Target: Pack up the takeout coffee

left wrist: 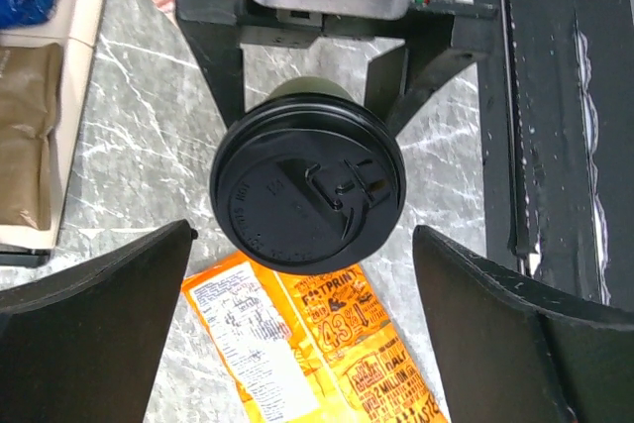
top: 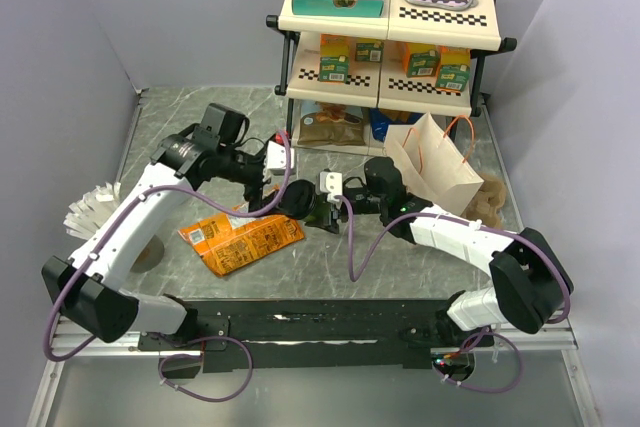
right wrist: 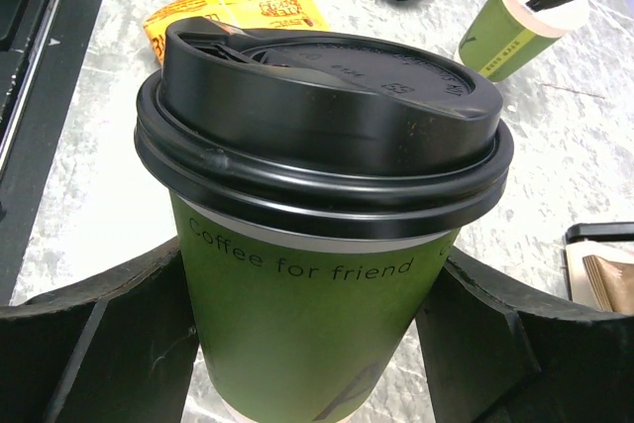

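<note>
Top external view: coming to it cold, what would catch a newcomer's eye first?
The takeout coffee is held up above mid-table by one gripper: the right gripper is clamped around its green cup, and the left gripper hangs open directly above its black lid. A pale paper bag stands open in front of the shelf, beyond the right arm. An orange snack packet lies flat by the left arm.

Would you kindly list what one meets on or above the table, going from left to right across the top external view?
white pleated item → orange snack bag → takeout coffee → paper bag
</note>
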